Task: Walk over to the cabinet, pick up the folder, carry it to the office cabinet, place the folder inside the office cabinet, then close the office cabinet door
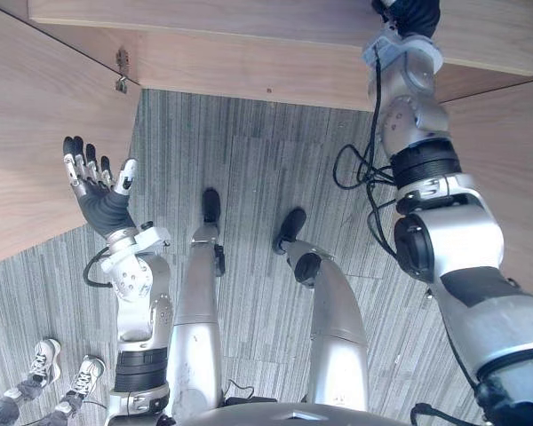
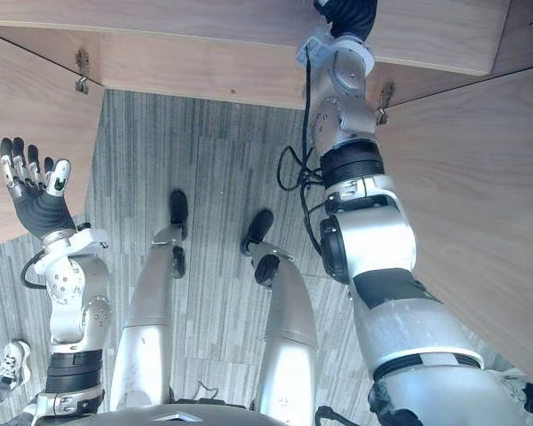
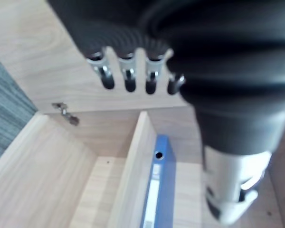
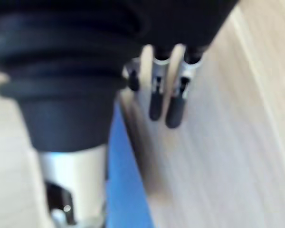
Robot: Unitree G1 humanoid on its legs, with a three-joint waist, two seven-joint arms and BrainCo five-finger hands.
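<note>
folder upright in the cabinet, tight against a wooden divider; the placing step looks about done, the door is not yet closed.
from the left: a person's shoes on the striped floor, close together; the left door stands wide open, and the left hand hovers beside it, fingers spread, empty. the right hand reaches into the cabinet, fingers straight along the divider with the folder just beside them, seemingly holding nothing. the right door is open too. next, i judge, the right arm must come clear of the opening, since it sits in the doors' path, before either door swings closed.
</note>
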